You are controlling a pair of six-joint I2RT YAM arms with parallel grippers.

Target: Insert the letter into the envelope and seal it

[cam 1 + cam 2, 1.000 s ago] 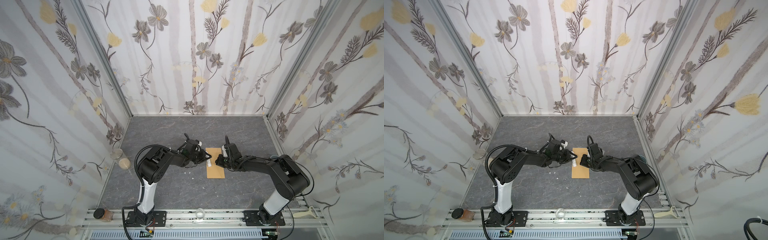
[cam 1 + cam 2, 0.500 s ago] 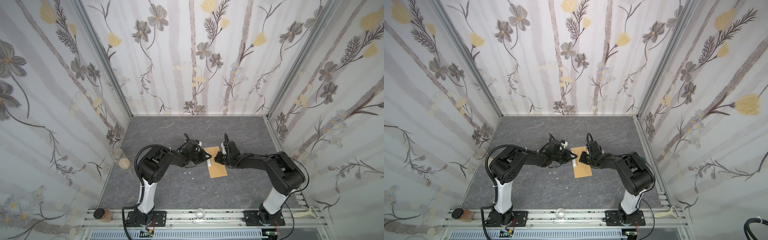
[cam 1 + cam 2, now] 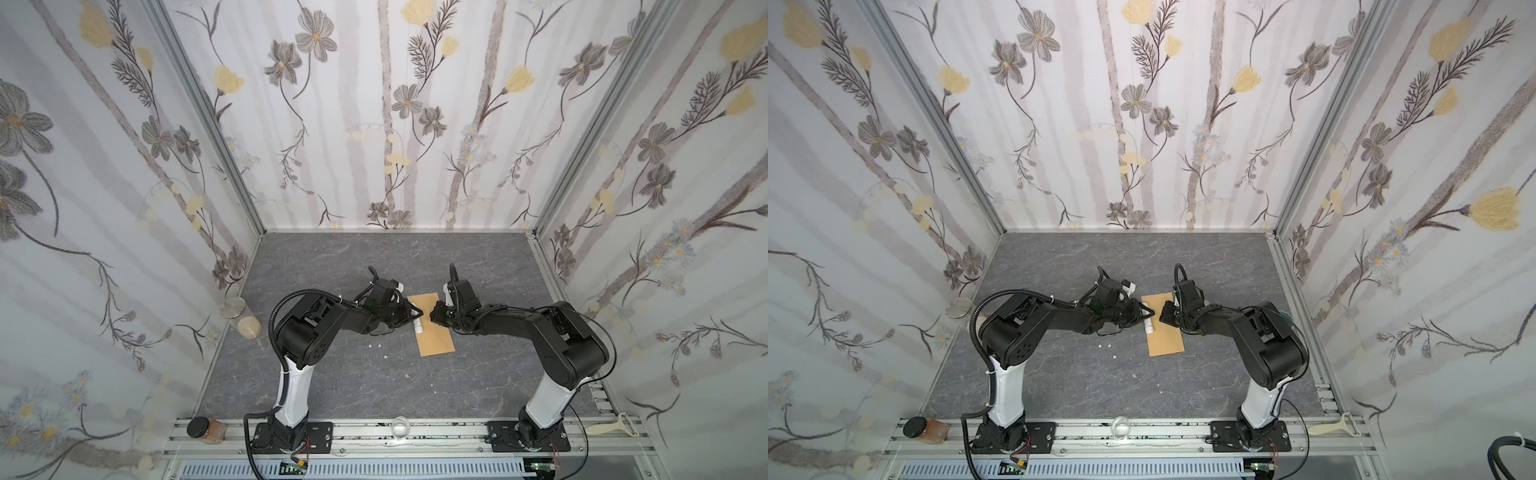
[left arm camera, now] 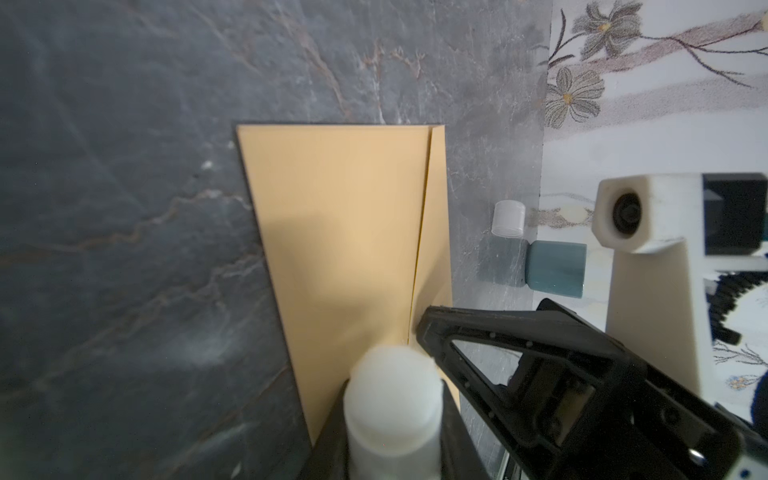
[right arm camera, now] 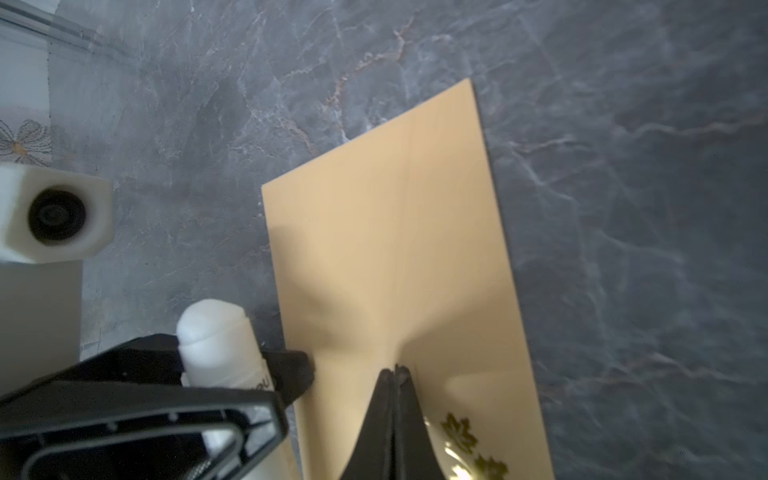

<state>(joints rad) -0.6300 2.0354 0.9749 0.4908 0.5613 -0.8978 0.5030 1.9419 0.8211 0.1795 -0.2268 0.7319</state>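
Note:
The tan envelope (image 3: 432, 332) lies flat on the grey table, slightly askew, its flap folded down (image 4: 436, 232); a gold sticker (image 5: 469, 449) shows on it. The letter is hidden. My left gripper (image 3: 415, 318) is shut on a white glue stick (image 4: 392, 386), whose tip sits at the envelope's left edge (image 3: 1148, 326). My right gripper (image 5: 397, 370) is shut with nothing between its fingers, and its tips press on the envelope (image 3: 1165, 338) from the right side.
A white cap (image 4: 508, 218) and a grey-blue cylinder (image 4: 555, 270) stand by the right wall. A jar (image 3: 235, 307) sits at the left wall. White crumbs (image 3: 376, 345) dot the table. A brown jar (image 3: 205, 428) and a white peeler (image 3: 611, 428) lie on the front rail.
The envelope has turned a little, its near end swinging to the right. My right gripper has shifted slightly on it. The left gripper with the glue stick has barely moved.

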